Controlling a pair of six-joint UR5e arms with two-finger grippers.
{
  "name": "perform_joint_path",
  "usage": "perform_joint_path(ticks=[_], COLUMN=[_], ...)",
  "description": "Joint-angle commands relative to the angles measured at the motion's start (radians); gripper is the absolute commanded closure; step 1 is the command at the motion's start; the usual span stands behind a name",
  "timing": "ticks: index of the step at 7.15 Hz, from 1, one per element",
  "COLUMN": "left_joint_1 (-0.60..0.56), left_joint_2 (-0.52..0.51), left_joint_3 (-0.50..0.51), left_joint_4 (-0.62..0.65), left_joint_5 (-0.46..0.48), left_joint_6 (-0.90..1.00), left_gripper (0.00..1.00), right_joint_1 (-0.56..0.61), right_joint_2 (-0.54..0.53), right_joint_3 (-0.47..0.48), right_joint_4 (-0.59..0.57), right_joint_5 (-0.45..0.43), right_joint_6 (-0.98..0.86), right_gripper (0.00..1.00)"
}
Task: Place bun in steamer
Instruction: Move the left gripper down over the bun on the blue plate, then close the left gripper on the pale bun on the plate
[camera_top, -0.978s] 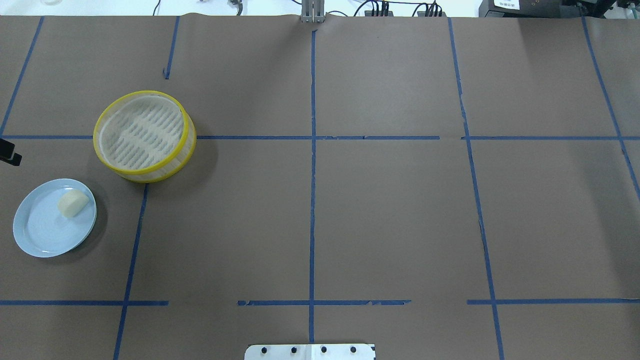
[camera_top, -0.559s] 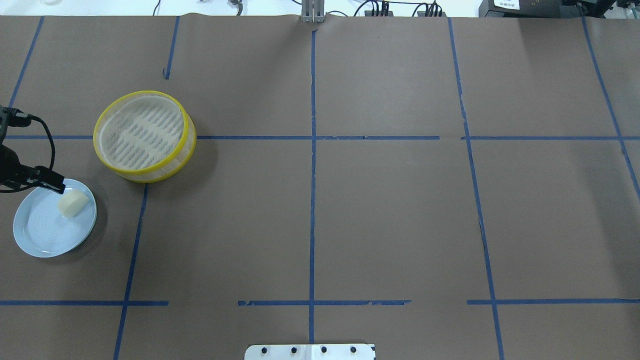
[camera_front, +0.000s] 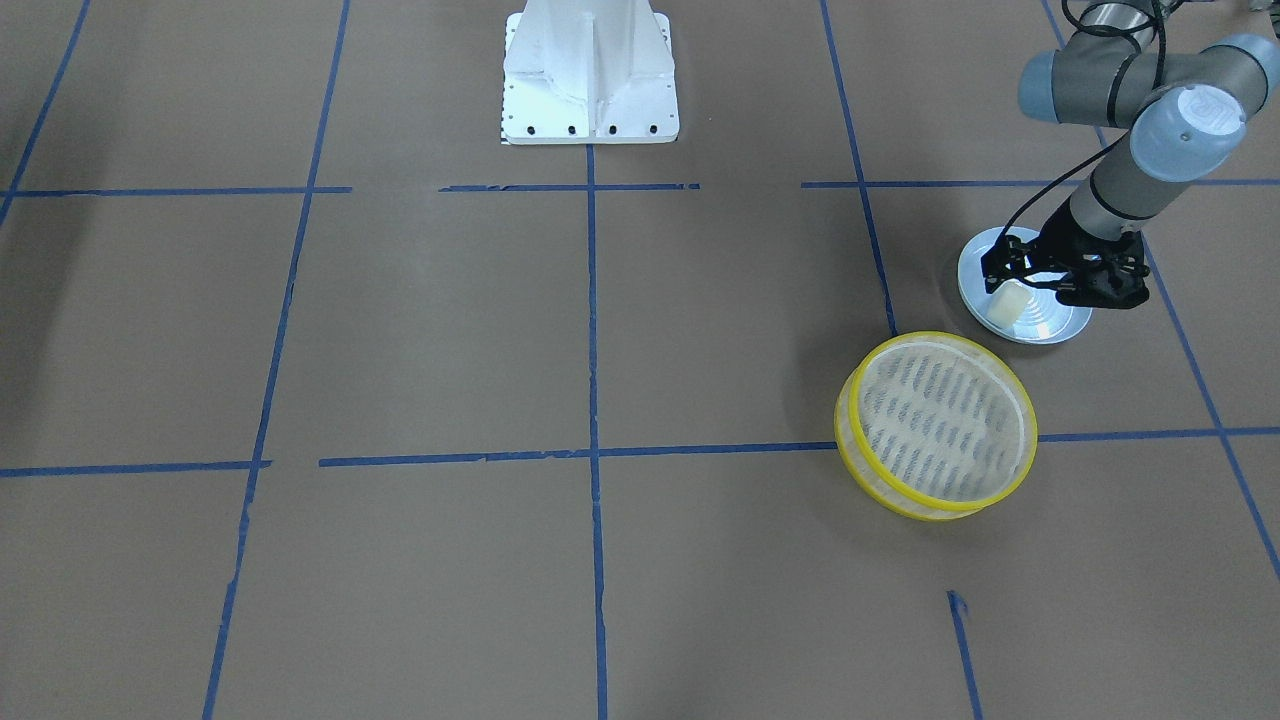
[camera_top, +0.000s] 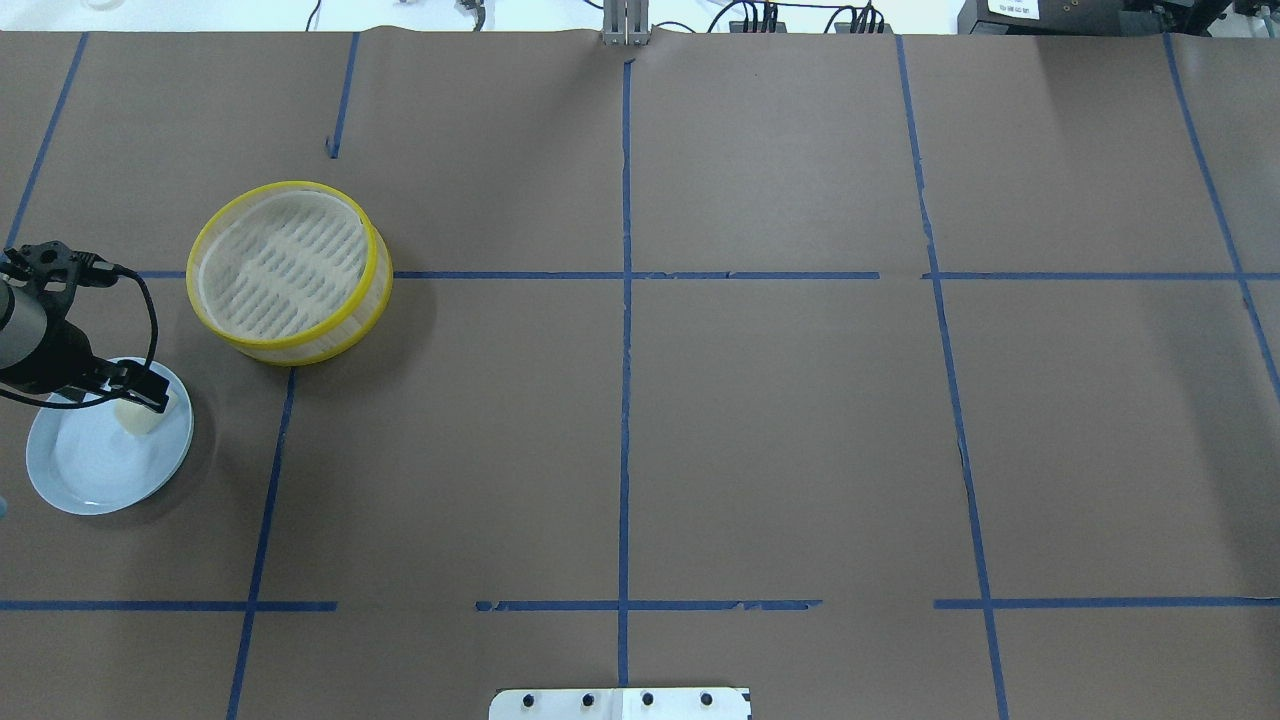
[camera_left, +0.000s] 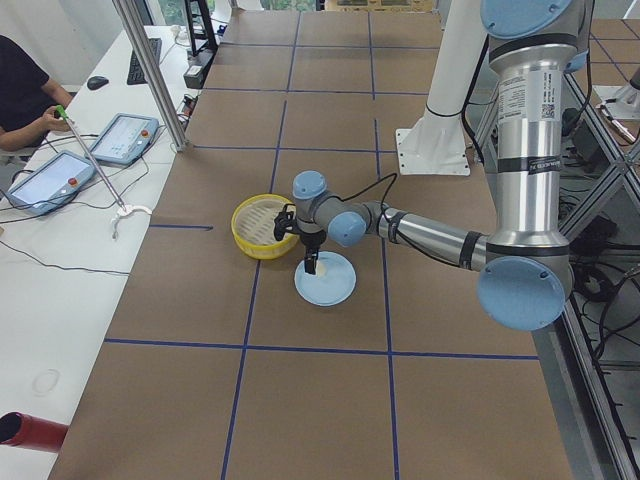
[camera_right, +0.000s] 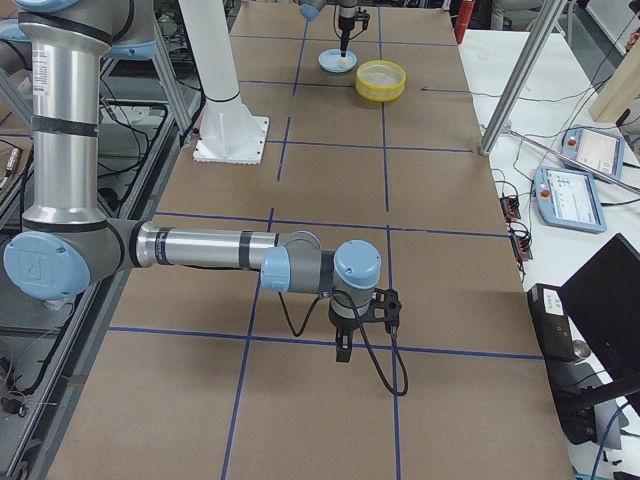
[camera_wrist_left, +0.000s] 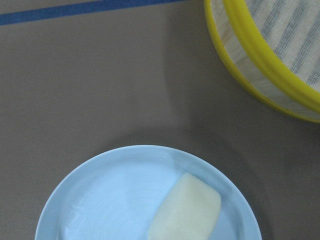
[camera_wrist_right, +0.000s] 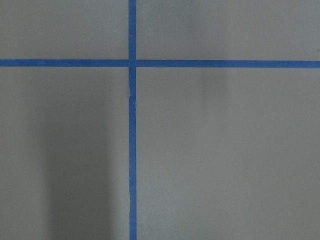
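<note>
The cream-white bun (camera_top: 138, 418) lies on a light blue plate (camera_top: 80, 470) at the table's left edge; the bun also shows in the front view (camera_front: 1012, 300) and low in the left wrist view (camera_wrist_left: 187, 210). The yellow-rimmed steamer (camera_top: 320, 345) stands empty just beyond the plate, and its rim shows in the left wrist view (camera_wrist_left: 260, 60). My left gripper (camera_top: 150, 395) hangs over the bun, pointing down, apparently open and holding nothing. My right gripper (camera_right: 343, 350) hovers over bare table far to the right; I cannot tell if it is open or shut.
Brown paper with a blue tape grid covers the table. The robot's white base (camera_front: 590, 75) stands at the near middle edge. An operator with tablets (camera_left: 50, 180) sits at a side table beyond the far edge.
My left arm has come in from the left edge and moved right, over the plate to the bun. The bun, plate and steamer have not moved.
</note>
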Motion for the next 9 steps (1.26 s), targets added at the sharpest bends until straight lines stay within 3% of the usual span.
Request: perform_joint_path(ticks=[1, 4, 9], left_joint_1=[0.002, 0.003, 0.003], left_joint_2=[-0.004, -0.002, -0.004], left_joint_3=[0.031, 0.045, 0.091], left_joint_4=[-0.046, -0.062, -0.123], left_joint_5=[-0.002, -0.01, -0.012], left_joint_6=[0.004, 0.007, 0.017], left_gripper=[0.0, 0.0, 0.08], right_joint_1=[0.0, 0.0, 0.0], right_joint_2=[0.0, 0.0, 0.0], right_joint_3=[0.0, 0.0, 0.0], right_joint_4=[0.0, 0.0, 0.0], right_joint_5=[0.0, 0.0, 0.0], right_joint_6=[0.0, 0.0, 0.0], right_gripper=[0.0, 0.0, 0.0])
